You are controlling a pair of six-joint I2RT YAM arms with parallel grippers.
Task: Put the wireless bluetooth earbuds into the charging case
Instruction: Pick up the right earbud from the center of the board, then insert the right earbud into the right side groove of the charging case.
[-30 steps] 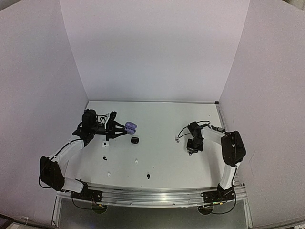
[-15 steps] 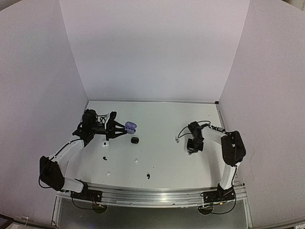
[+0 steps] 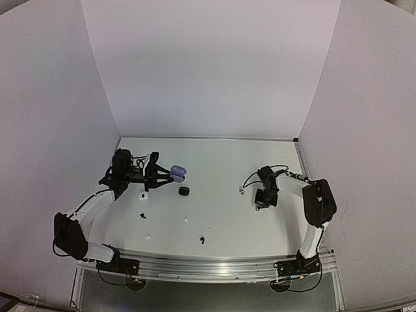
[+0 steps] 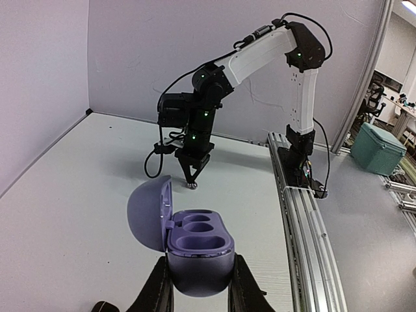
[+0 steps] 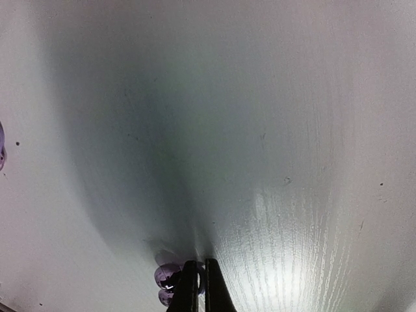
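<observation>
The earbud nearest your right hand (image 5: 198, 289) is a silvery, purple-tinted bud (image 5: 166, 278) lying on the desk (image 3: 227, 162). It sits just to the left of that hand's left finger. The fingers are pressed together with their tips down at the desk surface. You cannot tell from the right wrist view whether any part of the bud is pinched between them.

Four more buds lie loose on the near left part of the desk. There is a dark one (image 3: 142, 216) and a pale one (image 3: 186, 221), then another pale one (image 3: 148, 238) and another dark one (image 3: 202, 240) closer to the arm bases. All four are too small to make out in detail.

Your left hand (image 4: 199, 291) is clamped on the purple charging case (image 4: 200, 250), one finger on each side, and holds it above the desk. Its lid (image 4: 148, 214) stands swung open to the left in the left wrist view, and both wells (image 4: 198, 224) are empty.

A small dark case (image 3: 184, 191) rests on the desk just beside the purple one. A small white object (image 3: 144, 195) lies under the left arm, well apart from the right hand.
</observation>
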